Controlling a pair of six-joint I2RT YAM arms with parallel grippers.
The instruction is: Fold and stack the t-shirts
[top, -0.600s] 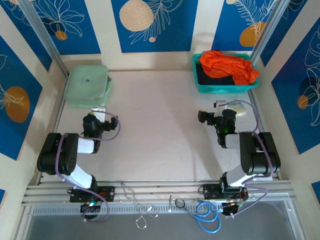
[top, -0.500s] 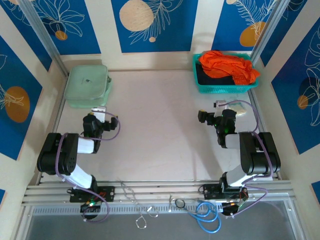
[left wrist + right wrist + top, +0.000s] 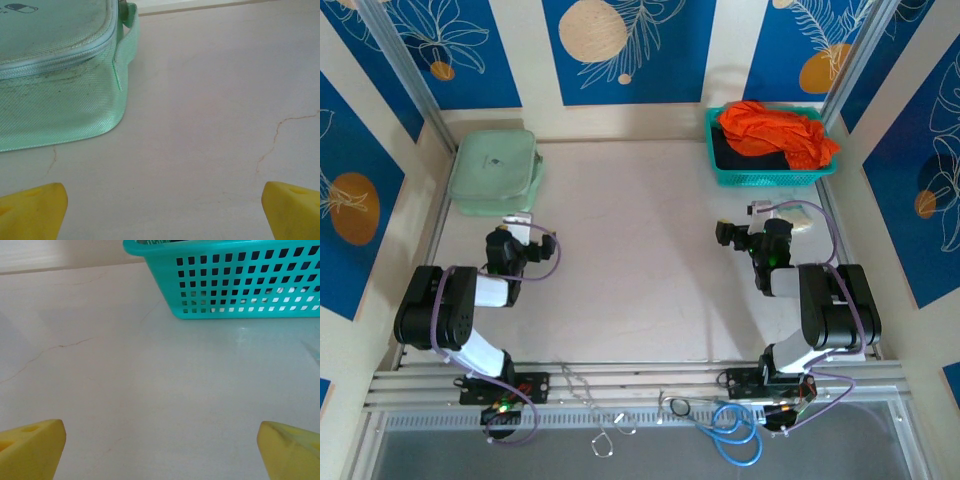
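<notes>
A: Yellow fingertips (image 3: 30,447) stand wide apart on the right claw (image 3: 160,450), with nothing between them. Why does it hang there?

B: It looks like a ready pose. It sits low over the bare tabletop (image 3: 640,260), just short of the teal basket (image 3: 240,285) and facing its mesh wall.

A: And the left claw (image 3: 160,210)?

B: Its jaws are spread and empty too. It is far across from the basket, where the pale green box (image 3: 495,170) sits.

A: Where are the t-shirts?

B: Both are inside the basket. The orange t-shirt (image 3: 775,130) is bunched on top and spills over the rim, with the black t-shirt (image 3: 740,158) beneath it. Neither is folded, so I'd say nothing has begun. The open stretch beside the basket probably serves for folding, and the right claw, being nearer, seems the one to reach in.
</notes>
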